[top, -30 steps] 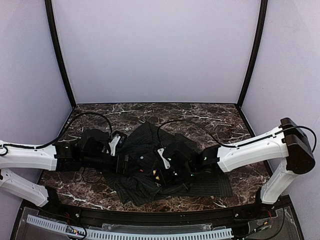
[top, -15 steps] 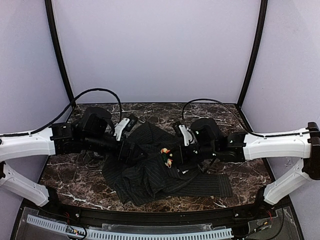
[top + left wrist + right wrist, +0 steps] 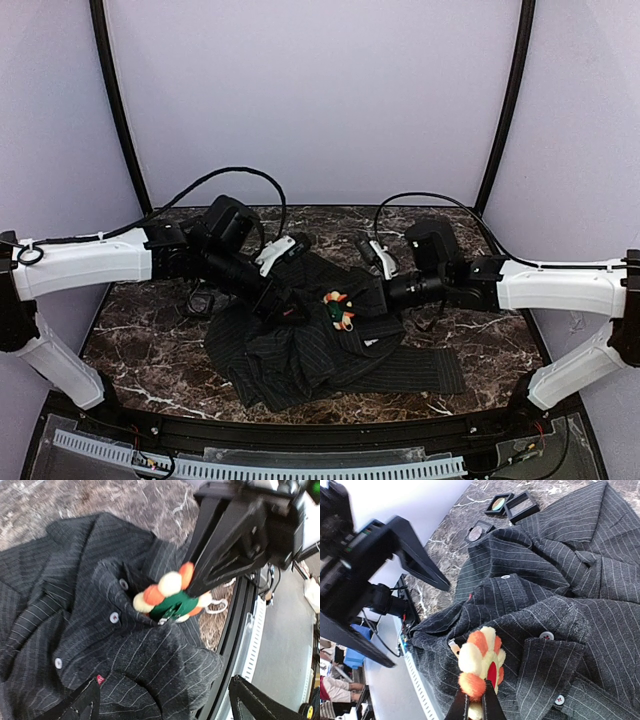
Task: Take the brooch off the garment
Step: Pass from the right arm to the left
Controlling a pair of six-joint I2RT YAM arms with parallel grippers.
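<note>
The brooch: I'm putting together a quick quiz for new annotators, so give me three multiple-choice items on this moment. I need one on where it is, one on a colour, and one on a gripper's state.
1. Where is the brooch?
A. on bare tabletop
B. between the right gripper's fingers
C. hanging on the back wall

2. What colour is its centre?
A. blue
B. black
C. green

3. How is the left gripper?
A. open
B. shut on the brooch
C. shut on a sleeve

Answers:
1 B, the right wrist view shows the fingers pinching it over the garment.
2 C, the left wrist view shows green ringed by orange and white beads.
3 A, its fingers stand wide apart in its own view.
</note>
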